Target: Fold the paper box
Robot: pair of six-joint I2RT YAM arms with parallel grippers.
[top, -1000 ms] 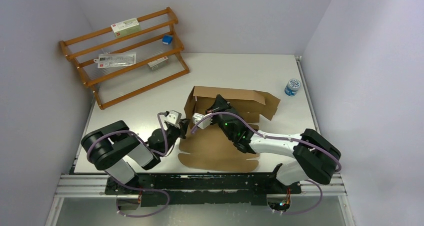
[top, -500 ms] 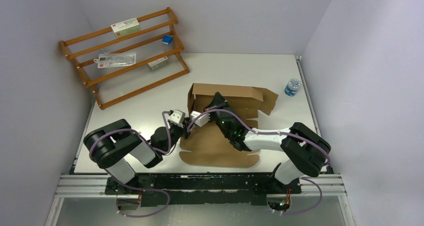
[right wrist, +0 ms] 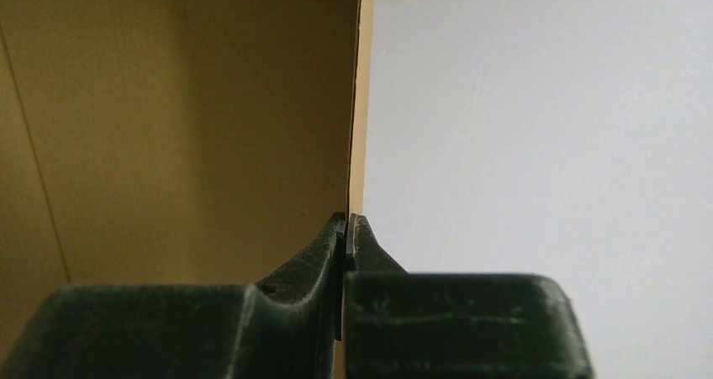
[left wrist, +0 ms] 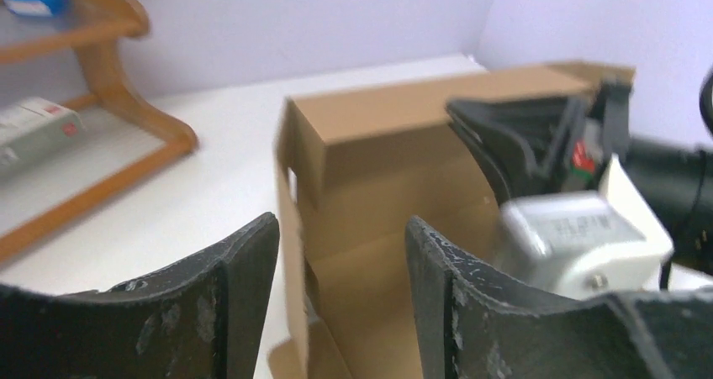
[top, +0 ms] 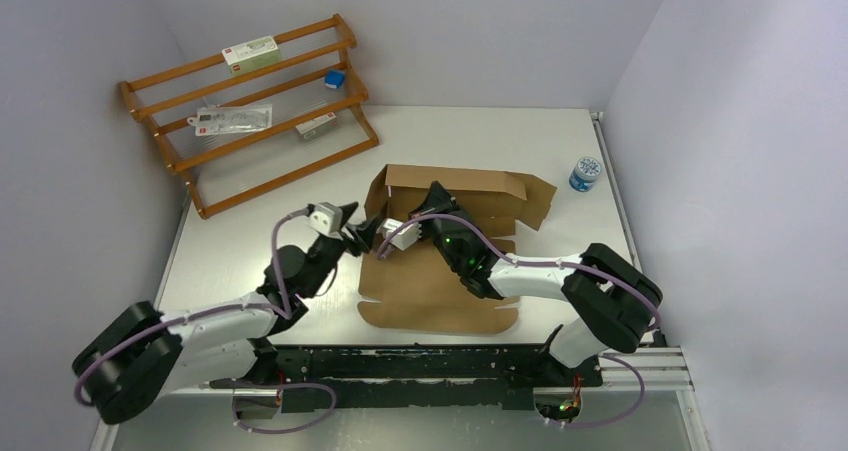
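The paper box (top: pixel 430 293) is plain brown cardboard lying mid-table, its back wall (top: pixel 455 181) and left wall raised and its front flap flat. My right gripper (top: pixel 433 199) reaches into the box from the right. In the right wrist view it (right wrist: pixel 347 221) is shut on a thin upright cardboard edge (right wrist: pixel 360 102). My left gripper (top: pixel 358 234) hovers at the box's left wall and is open. The box's left corner (left wrist: pixel 336 135) stands ahead of the gap between its dark fingers (left wrist: pixel 244 286), and nothing is gripped.
A wooden rack (top: pixel 245 111) with small packets and a blue cube (top: pixel 335 78) stands at the back left. A small blue-and-white jar (top: pixel 585 173) sits at the back right. The right wrist's white camera housing (left wrist: pixel 580 236) is close beside the left gripper.
My left gripper has opened and lifted off the box's left edge, and its arm has risen. The right gripper kept its hold and shifted the box slightly back.
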